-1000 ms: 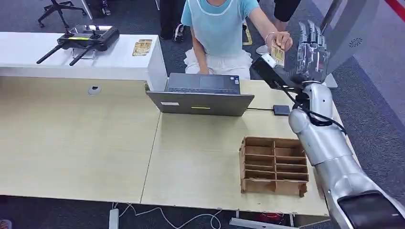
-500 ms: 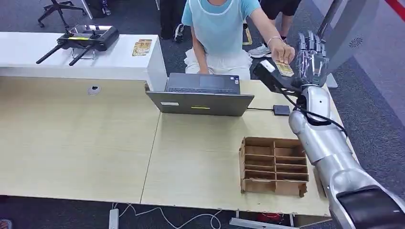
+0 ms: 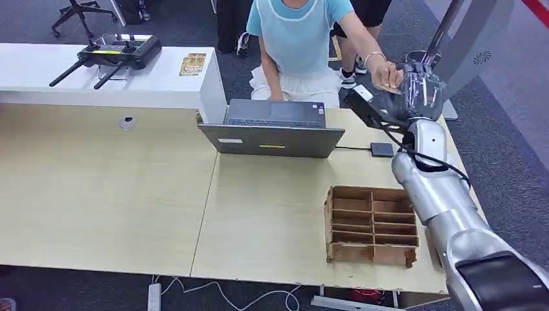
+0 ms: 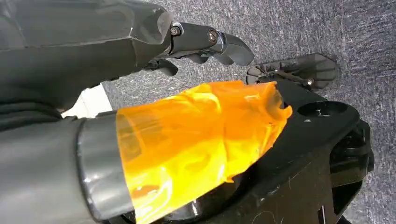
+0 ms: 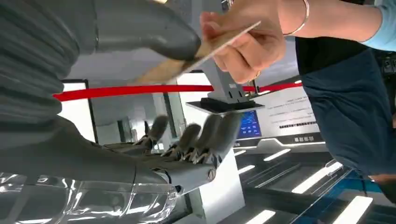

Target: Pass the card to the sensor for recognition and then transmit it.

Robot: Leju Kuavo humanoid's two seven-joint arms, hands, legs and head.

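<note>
Compared with a second ago, the right hand (image 3: 419, 89) is lower and tipped forward, its fingers (image 5: 205, 135) no longer pointing straight up but bent over toward the person. The person's hand (image 3: 387, 73) comes down with it, and the card (image 3: 389, 86), earlier held upright beside the fingers, now lies nearly flat against the thumb (image 5: 144, 32), the person gripping its other end.

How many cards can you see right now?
2. One card is in the person's hand, held against the robot's right hand. Another card lies on the white counter. Others may be hidden.
</note>
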